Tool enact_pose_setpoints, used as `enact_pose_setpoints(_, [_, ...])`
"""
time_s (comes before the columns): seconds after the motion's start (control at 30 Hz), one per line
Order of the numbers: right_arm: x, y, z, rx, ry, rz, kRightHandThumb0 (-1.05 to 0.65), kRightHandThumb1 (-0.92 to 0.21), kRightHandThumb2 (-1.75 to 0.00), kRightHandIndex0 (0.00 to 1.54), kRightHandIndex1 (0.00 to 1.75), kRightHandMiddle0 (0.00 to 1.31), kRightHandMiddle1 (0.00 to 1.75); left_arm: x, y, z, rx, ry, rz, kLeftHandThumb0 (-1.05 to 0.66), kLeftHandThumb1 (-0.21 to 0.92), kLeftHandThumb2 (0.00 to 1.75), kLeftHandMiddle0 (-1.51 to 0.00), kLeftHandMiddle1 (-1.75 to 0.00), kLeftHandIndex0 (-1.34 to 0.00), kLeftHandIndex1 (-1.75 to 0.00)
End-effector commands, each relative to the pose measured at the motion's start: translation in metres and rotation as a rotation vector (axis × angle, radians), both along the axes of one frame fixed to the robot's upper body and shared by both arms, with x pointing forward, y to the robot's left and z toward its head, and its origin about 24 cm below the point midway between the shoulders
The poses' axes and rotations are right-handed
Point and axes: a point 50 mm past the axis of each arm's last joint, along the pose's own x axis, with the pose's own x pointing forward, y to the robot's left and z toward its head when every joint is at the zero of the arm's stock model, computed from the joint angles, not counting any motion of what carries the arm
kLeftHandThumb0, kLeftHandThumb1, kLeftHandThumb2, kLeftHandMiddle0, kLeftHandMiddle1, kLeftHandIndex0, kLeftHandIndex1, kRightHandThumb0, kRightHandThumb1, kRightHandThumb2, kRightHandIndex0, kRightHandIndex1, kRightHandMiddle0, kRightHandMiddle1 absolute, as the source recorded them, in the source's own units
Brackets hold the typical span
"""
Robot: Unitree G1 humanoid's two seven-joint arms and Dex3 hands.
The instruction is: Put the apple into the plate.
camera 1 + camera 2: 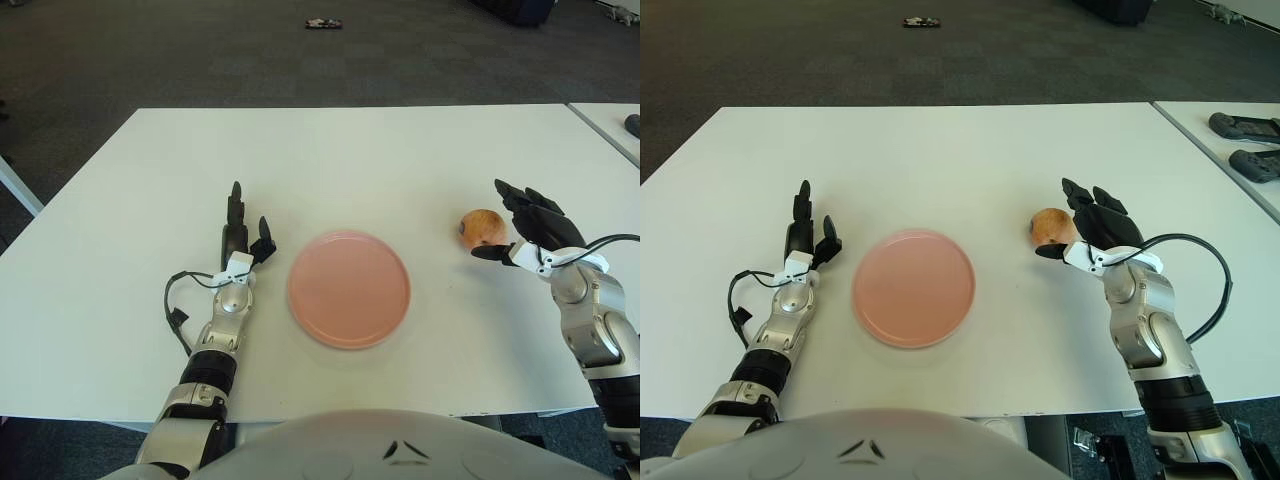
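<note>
Right hand (528, 222) open beside apple (481, 226); plate (349, 288) left, unobstructed.

A small round reddish-yellow apple (481, 227) sits right of centre in the frame, well apart from the empty, flat, round pink plate (349, 288) lying at the lower centre.

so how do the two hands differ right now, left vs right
The left hand is held on its side above the table beside the pink plate, fingers straight, pointing away from the robot; the right hand is spread around the apple, not closed on it. The left is near nothing graspable; the right is at the task's object. Both are open and hold nothing.
</note>
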Motion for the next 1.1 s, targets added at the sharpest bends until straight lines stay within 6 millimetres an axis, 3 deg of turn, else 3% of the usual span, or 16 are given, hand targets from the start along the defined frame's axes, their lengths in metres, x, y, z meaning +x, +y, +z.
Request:
enact_pose_setpoints(0.0, [0.0026,-0.0009,0.0035,-0.019,-0.010,-0.004,-1.05,-0.92,-0.13,0.00,0.00,0.00,0.00,-0.0082,0.0053,-0.0135,0.003,0.067,0.020,-0.78,0.92,0.98,-0.12,-0.01,0.00,-0.17])
enact_pose_setpoints(1.07, [0.0036,-0.0038,0.0026,-0.020,-0.008,-0.007,-1.05,-0.92,-0.13,0.00,0.00,0.00,0.00,-0.0102,0.0041,-0.0138,-0.010,0.056,0.021,-0.78,0.92,0.97,-0.11,0.00,0.00,-0.14])
